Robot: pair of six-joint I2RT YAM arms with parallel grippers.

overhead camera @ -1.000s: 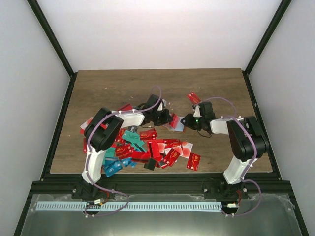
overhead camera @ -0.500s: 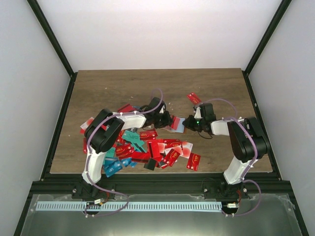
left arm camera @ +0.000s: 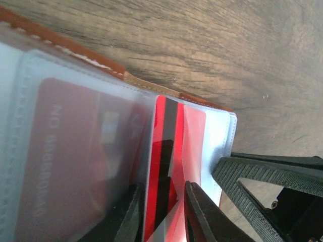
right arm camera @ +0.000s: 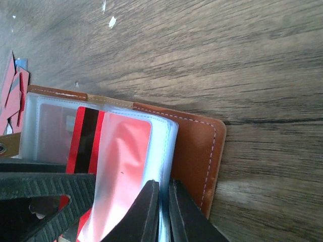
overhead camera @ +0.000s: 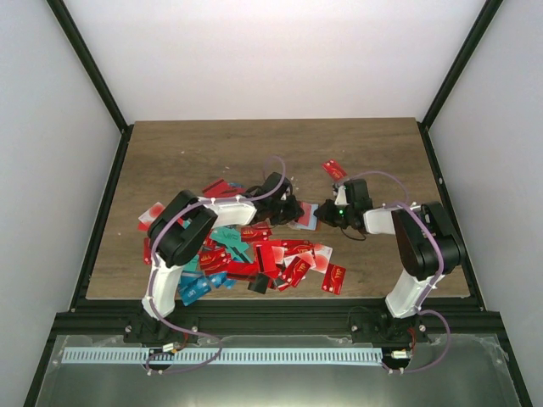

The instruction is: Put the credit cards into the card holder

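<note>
A brown wooden table (overhead camera: 170, 161) stands between plain white walls (overhead camera: 280, 51), with a black frame around it. On the near left part of the table lies a loose heap of credit cards (overhead camera: 254, 254), mostly red, with some teal and blue ones. One card lies alone at the near right (overhead camera: 333, 278) and another at the far side (overhead camera: 333, 169). The card holder (overhead camera: 304, 219) is close to the middle of the table, just beyond the heap and between the two arms. It lies open, with the brown stitched cover on the wood and the clear sleeves (left arm camera: 222, 136) facing up. The left gripper (overhead camera: 293, 210) comes to it from the left. Its jaws are a little spread, and a red card (left arm camera: 166, 131) with a black stripe runs between them. This card is partly inside one sleeve, and I cannot tell if the fingers press on it. A second card (left arm camera: 65, 161) shows dull red through the plastic of the next sleeve. The right gripper (overhead camera: 321, 212) comes from the right. Its jaws are almost together and pinch the edge of the sleeves, just beside the brown cover. The two grippers are near each other but do not touch.
</note>
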